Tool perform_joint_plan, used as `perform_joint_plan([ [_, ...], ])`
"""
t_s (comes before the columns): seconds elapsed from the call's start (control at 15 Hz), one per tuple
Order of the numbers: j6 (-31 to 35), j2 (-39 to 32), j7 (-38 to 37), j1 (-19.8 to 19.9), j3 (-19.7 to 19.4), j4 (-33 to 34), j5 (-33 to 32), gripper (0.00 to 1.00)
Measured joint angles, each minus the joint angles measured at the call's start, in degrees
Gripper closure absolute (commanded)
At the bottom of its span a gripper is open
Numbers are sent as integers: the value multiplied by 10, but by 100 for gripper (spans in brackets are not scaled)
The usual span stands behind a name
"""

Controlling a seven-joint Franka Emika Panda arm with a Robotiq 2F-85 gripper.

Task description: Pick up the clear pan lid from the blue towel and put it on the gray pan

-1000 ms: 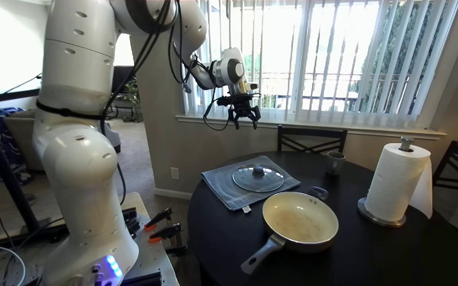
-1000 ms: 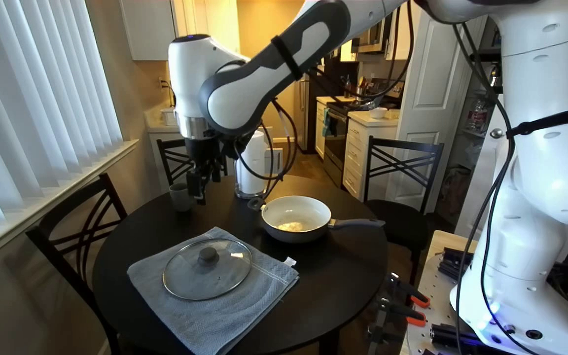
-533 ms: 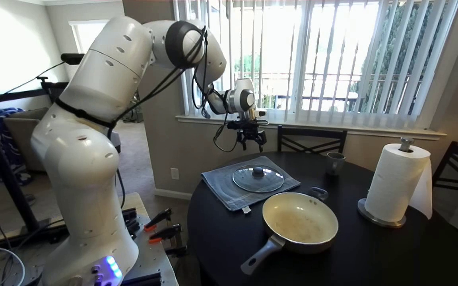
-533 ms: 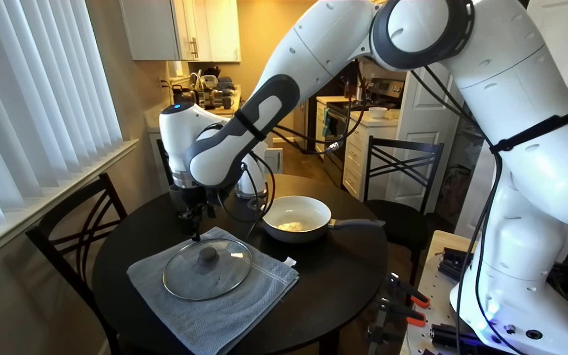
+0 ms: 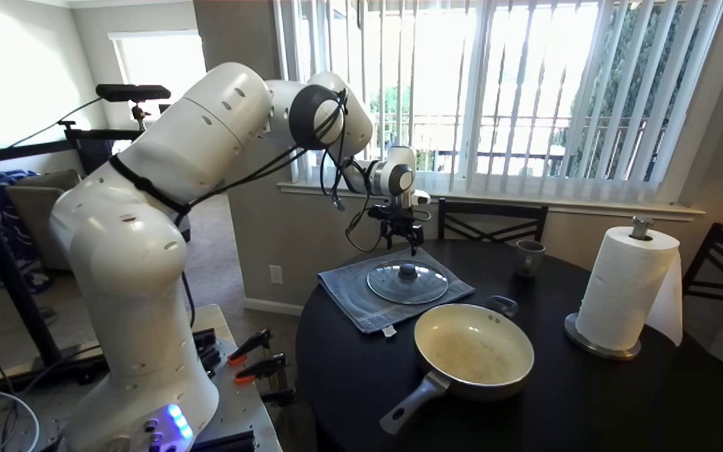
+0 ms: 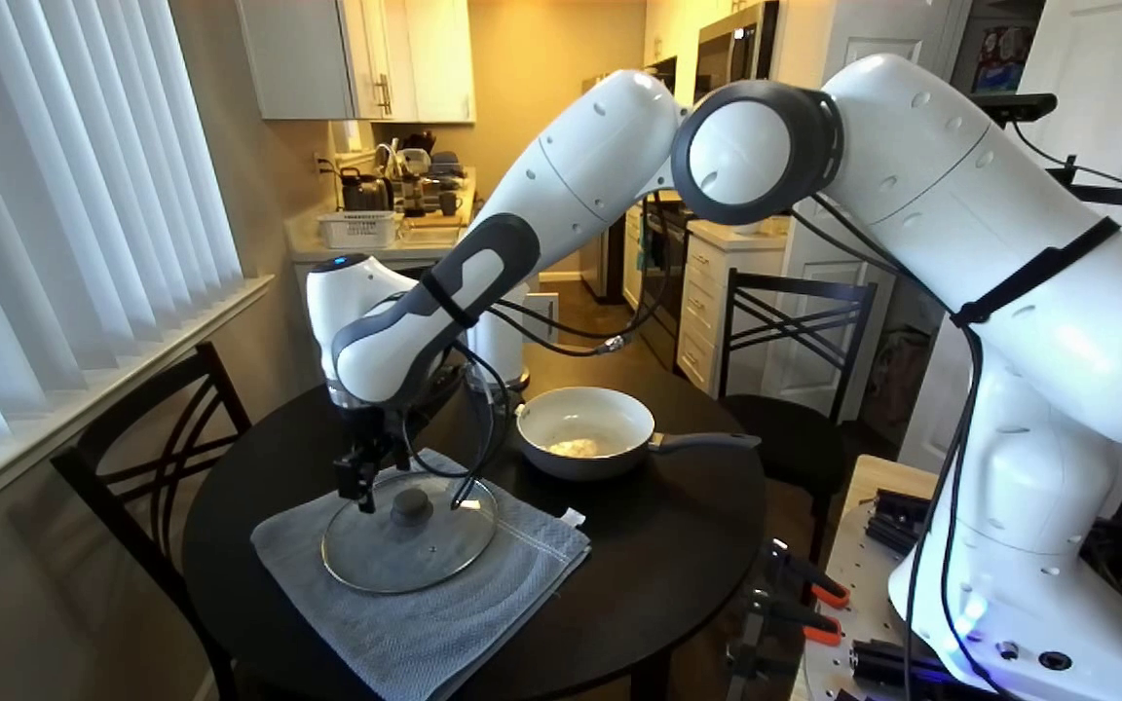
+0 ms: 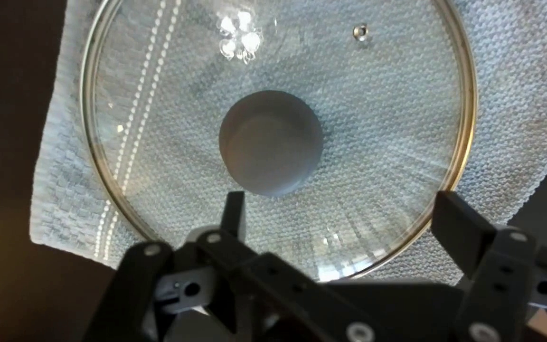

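The clear pan lid (image 5: 393, 285) lies flat on the blue towel (image 5: 349, 298), dark knob up. Both also show in an exterior view, the lid (image 6: 366, 550) and the towel (image 6: 483, 623). My gripper (image 5: 402, 246) hangs above the lid's far edge, fingers down, apart from the knob. In the wrist view my gripper (image 7: 340, 195) is open and empty. Its left fingertip shows just below the knob (image 7: 271, 142) and its right fingertip over the lid's rim. The gray pan (image 5: 474, 345) stands beside the towel with its handle outward; it also shows in an exterior view (image 6: 585, 433).
A gray mug (image 5: 530, 257) stands at the back of the round dark table (image 5: 349, 370). A paper towel roll (image 5: 628, 289) stands beyond the pan. Black chairs (image 6: 795, 341) surround the table. The arm's cables (image 6: 483, 458) hang near the lid and pan.
My gripper has come down from near the window height to just above the lid, moving slightly toward it. The lid, towel and pan have not moved.
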State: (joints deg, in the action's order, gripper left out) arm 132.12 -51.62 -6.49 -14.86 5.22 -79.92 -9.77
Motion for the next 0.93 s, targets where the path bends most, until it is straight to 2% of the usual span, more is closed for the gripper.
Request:
perform_joint_plan([
  [0.4, -68, -62, 1, 15, -1, 81, 42, 0],
  [0.93, -103, -110, 0, 32, -8, 144, 61, 0],
])
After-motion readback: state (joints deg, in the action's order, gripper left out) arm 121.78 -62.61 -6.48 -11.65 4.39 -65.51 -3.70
